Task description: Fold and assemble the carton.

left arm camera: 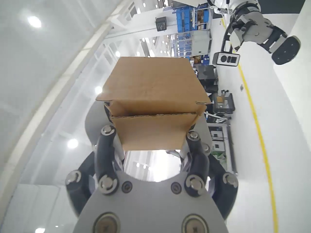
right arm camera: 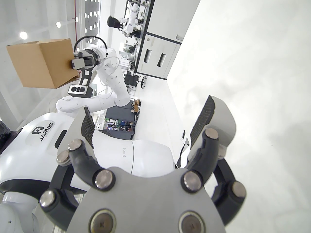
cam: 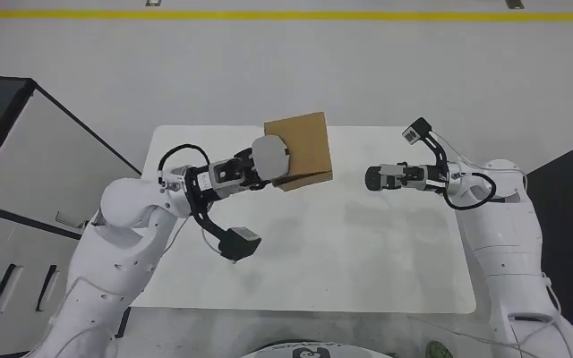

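In left end effector [left arm camera: 150, 134], carton [left arm camera: 153, 86].

Bench [cam: 358, 259]: white top, plain and matte, rectangular with rounded corners, long side running left to right. It stands on a pale grey floor [cam: 269, 63].

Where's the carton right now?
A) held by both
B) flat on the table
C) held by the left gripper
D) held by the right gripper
C: the left gripper grips the carton; the right gripper is open and apart from it.
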Available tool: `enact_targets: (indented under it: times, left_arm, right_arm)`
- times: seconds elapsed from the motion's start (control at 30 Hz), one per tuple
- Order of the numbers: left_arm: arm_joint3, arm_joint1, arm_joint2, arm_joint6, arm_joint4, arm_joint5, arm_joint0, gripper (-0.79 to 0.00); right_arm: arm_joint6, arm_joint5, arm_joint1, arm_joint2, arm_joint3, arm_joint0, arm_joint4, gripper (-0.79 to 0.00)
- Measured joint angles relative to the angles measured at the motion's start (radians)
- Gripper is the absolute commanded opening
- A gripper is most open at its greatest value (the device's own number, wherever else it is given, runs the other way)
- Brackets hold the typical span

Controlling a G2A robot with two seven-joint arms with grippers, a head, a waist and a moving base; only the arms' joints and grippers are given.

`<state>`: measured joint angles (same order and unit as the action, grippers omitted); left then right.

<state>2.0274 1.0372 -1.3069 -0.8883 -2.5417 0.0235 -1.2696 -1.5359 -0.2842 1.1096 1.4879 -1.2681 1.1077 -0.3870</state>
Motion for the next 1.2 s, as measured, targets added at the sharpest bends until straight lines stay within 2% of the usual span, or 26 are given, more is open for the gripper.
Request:
enact_targets:
  times: [0.13,0.4,0.47,0.63,0.73,0.93,1.1,1.2]
  left_arm:
    - [-0.007,0.001,0.009,-0.029,-0.014,0.09,-0.001,-0.785]
    - [-0.005,0.001,0.009,-0.029,-0.012,0.092,0.0,-0.785]
    - [0.007,0.001,0.005,-0.023,-0.042,0.12,0.001,-0.785]
    - [0.012,-0.006,-0.004,-0.02,-0.318,0.292,-0.007,-0.785]
    - [0.001,-0.007,-0.008,0.007,-0.403,0.383,-0.015,-0.785]
    - [-0.004,-0.009,-0.039,0.07,-0.525,0.575,-0.028,-0.785]
    - [-0.015,-0.015,-0.078,0.042,-0.53,0.723,-0.033,-0.785]
    - [-0.013,-0.015,-0.093,0.036,-0.53,0.781,-0.039,-0.785]
  right_arm:
    - [0.0,0.0,0.0,0.0,0.0,0.0,0.0,0.0]
    - [0.0,0.0,0.0,0.0,0.0,0.0,0.0,0.0]
    - [0.0,0.0,0.0,0.0,0.0,0.0,0.0,0.0]
    - [0.0,0.0,0.0,0.0,0.0,0.0,0.0,0.0]
    - [0.0,0.0,0.0,0.0,0.0,0.0,0.0,0.0]
    - [0.0,0.0,0.0,0.0,0.0,0.0,0.0,0.0]
    - [0.0,0.0,0.0,0.0,0.0,0.0,0.0,0.0]
    - [0.0,0.0,0.0,0.0,0.0,0.0,0.0,0.0]
